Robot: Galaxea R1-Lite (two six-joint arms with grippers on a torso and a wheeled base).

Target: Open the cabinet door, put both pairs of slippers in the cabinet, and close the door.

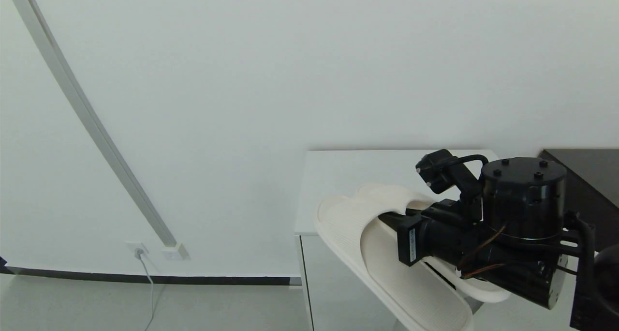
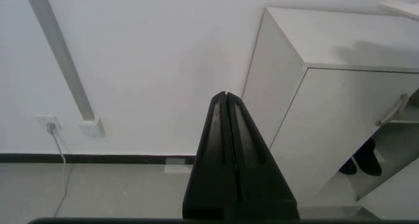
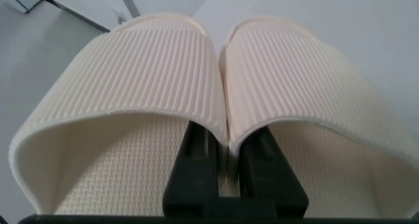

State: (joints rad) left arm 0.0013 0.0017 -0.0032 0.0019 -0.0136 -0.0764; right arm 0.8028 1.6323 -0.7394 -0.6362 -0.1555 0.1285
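My right gripper [image 1: 389,220] is shut on a pair of cream ribbed slippers [image 1: 367,244], pinching their inner sides together [image 3: 226,152]. It holds them tilted in front of the white cabinet [image 1: 348,171], at the level of its top front edge. In the left wrist view the cabinet [image 2: 314,40] stands to the side with its door [image 2: 340,119] open, its handle [image 2: 393,109] showing. A dark pair of slippers [image 2: 363,162] lies inside on a low shelf. My left gripper [image 2: 226,119] is shut on nothing, out in front of the wall, left of the cabinet.
A wall socket with a plugged cable [image 1: 139,251] sits low on the white wall, below a slanted grey conduit [image 1: 96,123]. A dark surface [image 1: 587,176] borders the cabinet on the right. Bare floor [image 1: 145,302] lies left of the cabinet.
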